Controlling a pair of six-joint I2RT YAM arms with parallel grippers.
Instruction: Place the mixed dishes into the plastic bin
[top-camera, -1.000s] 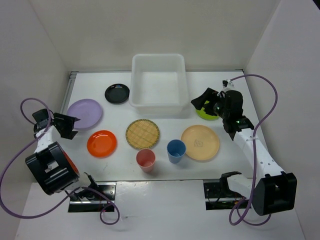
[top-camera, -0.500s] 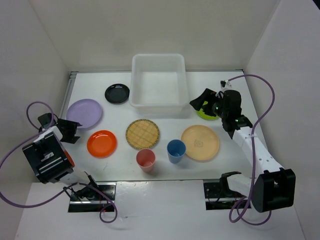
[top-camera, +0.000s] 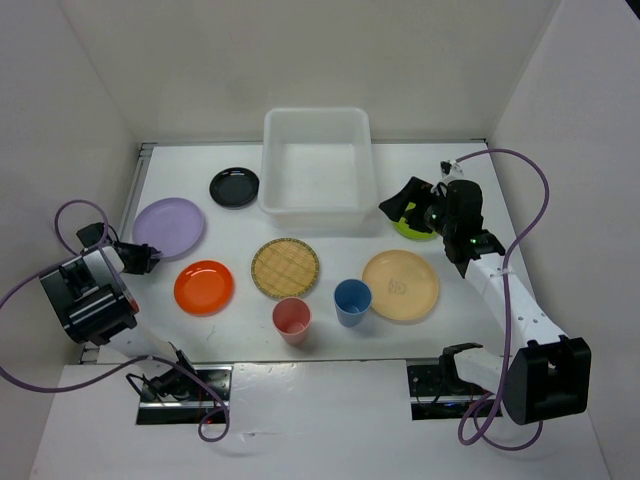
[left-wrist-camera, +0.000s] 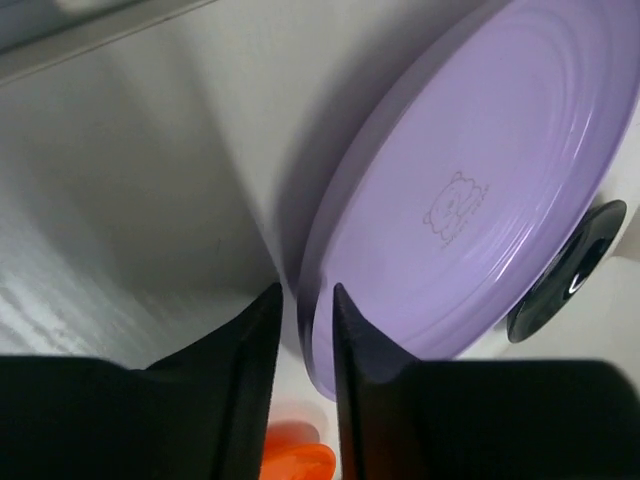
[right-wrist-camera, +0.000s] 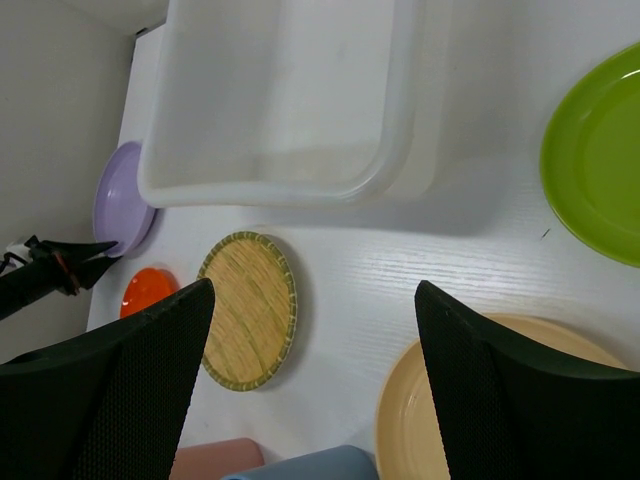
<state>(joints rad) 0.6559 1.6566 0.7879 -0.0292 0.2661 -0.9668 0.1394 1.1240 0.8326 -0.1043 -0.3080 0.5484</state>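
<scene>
Six plates: lavender (top-camera: 168, 226), black (top-camera: 234, 187), orange (top-camera: 204, 287), lattice (top-camera: 285, 268), tan (top-camera: 400, 285), green (right-wrist-camera: 598, 170). Two cups: pink (top-camera: 291, 319), blue (top-camera: 352, 300). One bin (top-camera: 318, 165).

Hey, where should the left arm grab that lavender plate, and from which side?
Grip the lavender plate by its thin raised rim, on the edge nearest the left gripper, coming in low from the plate's near-left side. It lies flat, so probably only that lip offers anything to pinch.
</scene>
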